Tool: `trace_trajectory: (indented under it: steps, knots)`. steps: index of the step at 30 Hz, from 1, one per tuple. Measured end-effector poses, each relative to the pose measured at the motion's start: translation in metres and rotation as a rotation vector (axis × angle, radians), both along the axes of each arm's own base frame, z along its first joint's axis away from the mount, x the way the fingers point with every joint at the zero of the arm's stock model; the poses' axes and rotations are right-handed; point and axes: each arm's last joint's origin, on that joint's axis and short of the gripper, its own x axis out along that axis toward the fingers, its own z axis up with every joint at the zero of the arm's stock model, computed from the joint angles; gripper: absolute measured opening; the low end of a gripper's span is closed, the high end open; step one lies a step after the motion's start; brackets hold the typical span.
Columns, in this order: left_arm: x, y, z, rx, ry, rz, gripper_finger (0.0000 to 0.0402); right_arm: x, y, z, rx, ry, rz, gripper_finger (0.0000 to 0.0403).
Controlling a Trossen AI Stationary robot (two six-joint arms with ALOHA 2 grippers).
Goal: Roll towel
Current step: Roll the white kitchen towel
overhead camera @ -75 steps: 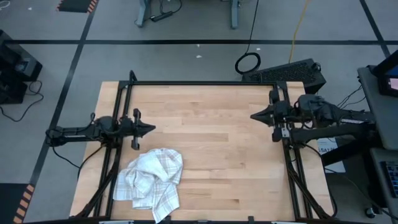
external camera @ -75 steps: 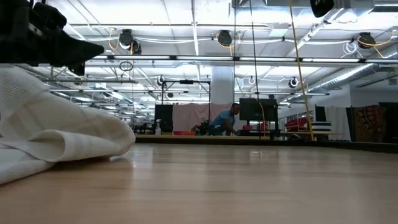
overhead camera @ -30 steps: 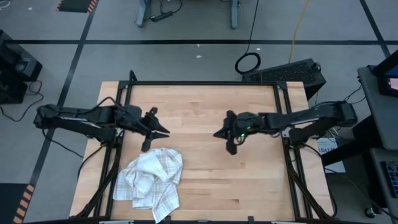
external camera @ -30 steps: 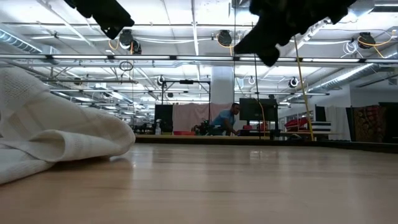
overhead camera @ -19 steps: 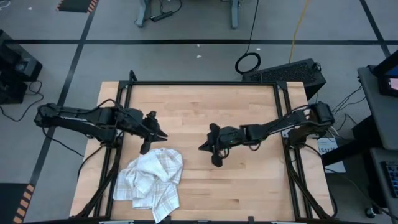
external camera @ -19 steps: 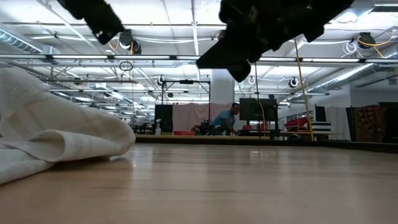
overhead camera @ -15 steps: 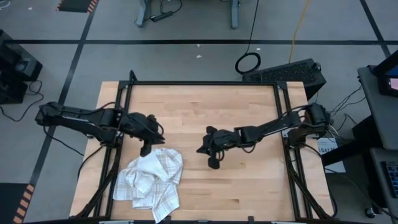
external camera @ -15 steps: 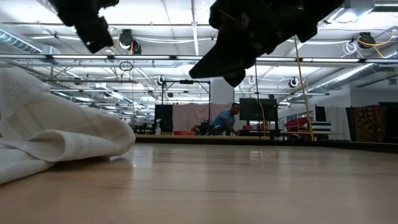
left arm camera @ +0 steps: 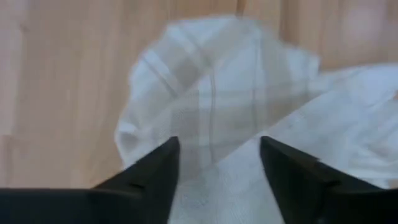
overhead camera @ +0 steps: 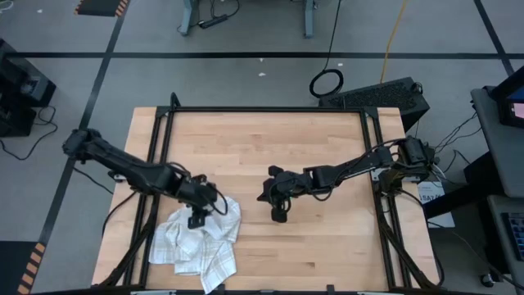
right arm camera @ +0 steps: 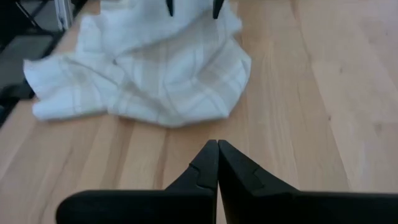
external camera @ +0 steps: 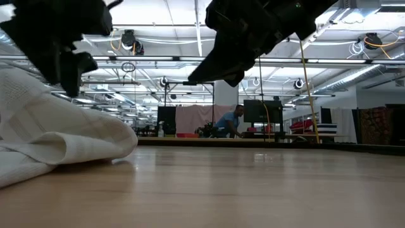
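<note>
Left gripper [left arm camera: 214,163], parted, hovers over crumpled towel [overhead camera: 199,242] lacking clear axis.

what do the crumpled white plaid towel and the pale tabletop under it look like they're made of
White plaid towel: apparently thin woven cloth, likely cotton, matte; it lies in soft folds, and a ribbed weave shows in the low view.
Pale tabletop: looks like light wood in joined strips, perhaps butcher block, with a smooth, faintly glossy finish; plank seams and grain show.
</note>
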Motion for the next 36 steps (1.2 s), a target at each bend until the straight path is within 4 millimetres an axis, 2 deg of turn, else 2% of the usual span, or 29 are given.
trace_trajectory:
  steps: [4,6,8,11,16,18,26,36]
  knots:
    - [0.006,-0.010,-0.020,0.027,0.095,-0.007,0.0296,-0.004,-0.001,-0.005,-0.014,0.066,0.004,0.0000]
    - [0.009,-0.014,-0.029,0.036,0.138,-0.021,0.0302,-0.006,-0.001,-0.008,-0.020,0.105,0.004,0.0000]
    - [0.011,-0.018,-0.039,0.032,0.187,-0.040,0.0291,-0.008,-0.001,-0.011,-0.031,0.137,0.009,0.0000]
    - [0.013,-0.024,-0.051,0.034,0.234,-0.082,0.0233,-0.012,-0.002,-0.014,-0.042,0.187,0.014,0.0000]
    - [0.021,-0.030,-0.060,0.044,0.196,-0.125,0.0053,-0.018,-0.002,-0.020,-0.039,0.274,0.004,0.0000]
    - [0.025,-0.028,-0.060,0.043,0.169,-0.112,0.0019,-0.021,-0.001,-0.022,-0.037,0.316,0.000,0.0000]
    - [0.023,-0.020,-0.040,0.057,0.074,-0.094,0.0008,-0.041,0.019,-0.027,-0.055,0.482,0.042,0.0000]
    - [0.012,-0.008,-0.004,0.034,-0.046,-0.062,0.0007,-0.040,0.044,-0.021,-0.107,0.373,0.091,0.0000]
